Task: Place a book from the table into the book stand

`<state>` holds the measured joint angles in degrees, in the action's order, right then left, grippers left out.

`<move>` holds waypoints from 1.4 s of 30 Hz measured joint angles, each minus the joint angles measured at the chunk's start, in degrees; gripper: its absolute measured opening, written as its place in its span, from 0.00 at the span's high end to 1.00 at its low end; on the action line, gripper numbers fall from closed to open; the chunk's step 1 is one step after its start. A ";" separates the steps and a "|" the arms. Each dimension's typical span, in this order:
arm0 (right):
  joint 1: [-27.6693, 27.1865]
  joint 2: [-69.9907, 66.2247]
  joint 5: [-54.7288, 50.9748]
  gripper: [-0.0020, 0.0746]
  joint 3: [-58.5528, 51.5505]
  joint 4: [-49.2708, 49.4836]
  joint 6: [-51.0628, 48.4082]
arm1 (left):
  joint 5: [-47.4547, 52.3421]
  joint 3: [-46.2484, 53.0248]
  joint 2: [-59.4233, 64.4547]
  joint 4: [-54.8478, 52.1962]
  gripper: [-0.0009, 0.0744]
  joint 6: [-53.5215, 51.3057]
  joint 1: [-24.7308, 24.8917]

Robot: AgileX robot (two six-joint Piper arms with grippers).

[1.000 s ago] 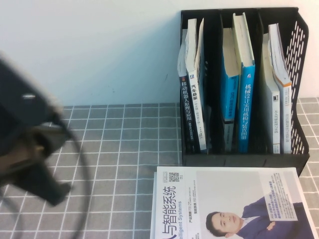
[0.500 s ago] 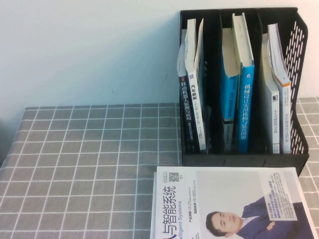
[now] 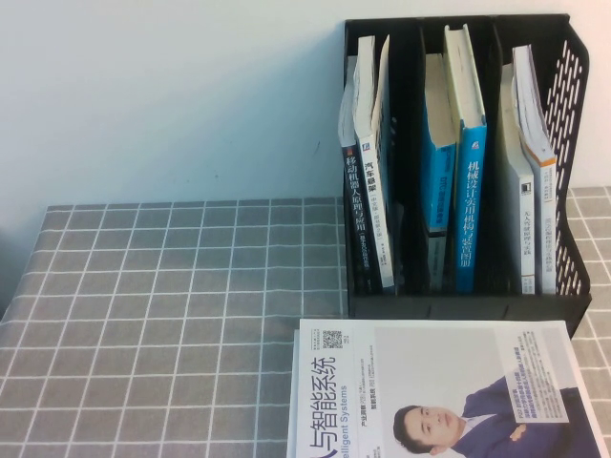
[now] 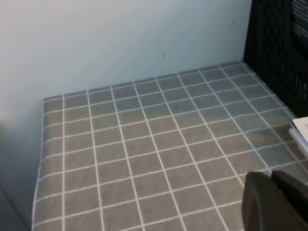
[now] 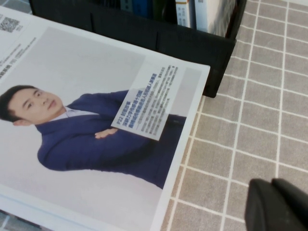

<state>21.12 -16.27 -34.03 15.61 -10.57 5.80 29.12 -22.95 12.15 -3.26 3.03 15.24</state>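
Note:
The black book stand (image 3: 458, 307) stands at the back right of the grey grid-cloth table (image 3: 172, 305). In its left compartment a white-spined book (image 3: 374, 162) with a black Chinese title stands upright beside a black-spined one; its cover is hidden. My left gripper (image 4: 272, 202) is shut and empty above bare cloth left of the stand (image 4: 274, 48). My right gripper (image 5: 274, 204) is shut and empty above the cloth to the right of the flat book. Neither gripper shows in the high view.
A white book with a suited man's portrait (image 3: 439, 391) lies flat in front of the stand, also in the right wrist view (image 5: 96, 134). Blue-spined books (image 3: 468, 172) fill the middle compartment, pale ones (image 3: 530, 191) the right. A wall is behind.
The left arm, blurred at the left edge of the high view a second ago, has withdrawn out of that view. The books and the stand have not moved.

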 joint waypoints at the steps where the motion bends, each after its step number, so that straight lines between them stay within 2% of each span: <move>1: 0.00 0.00 0.00 0.98 0.00 0.00 0.00 | -1.54 3.27 -2.35 -0.01 0.99 0.24 0.00; 6: 0.00 0.00 0.00 0.98 0.00 0.00 0.00 | -4.23 14.36 -11.92 -0.01 0.99 2.62 0.00; 13: 0.00 0.00 -0.12 0.98 -0.10 0.00 0.00 | -5.72 22.16 -12.73 0.34 0.99 10.80 -0.87; 25: 0.00 0.00 -0.12 0.98 -0.10 0.00 0.00 | -9.01 23.41 -12.86 0.23 0.99 12.84 -1.79; 30: 0.00 0.00 -0.12 0.98 -0.10 0.00 0.00 | -9.33 23.46 -12.86 0.76 0.99 12.84 -4.77; 38: 0.00 0.00 -0.12 0.98 -0.10 0.00 0.00 | -9.39 23.46 -12.86 1.90 0.99 8.09 -13.20; 42: 0.00 0.00 -0.12 0.98 -0.10 0.00 0.00 | -9.48 23.46 -12.86 4.05 0.99 7.47 -14.93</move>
<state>21.12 -16.27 -34.15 15.51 -10.57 5.80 19.64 0.51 -0.71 0.79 10.50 0.31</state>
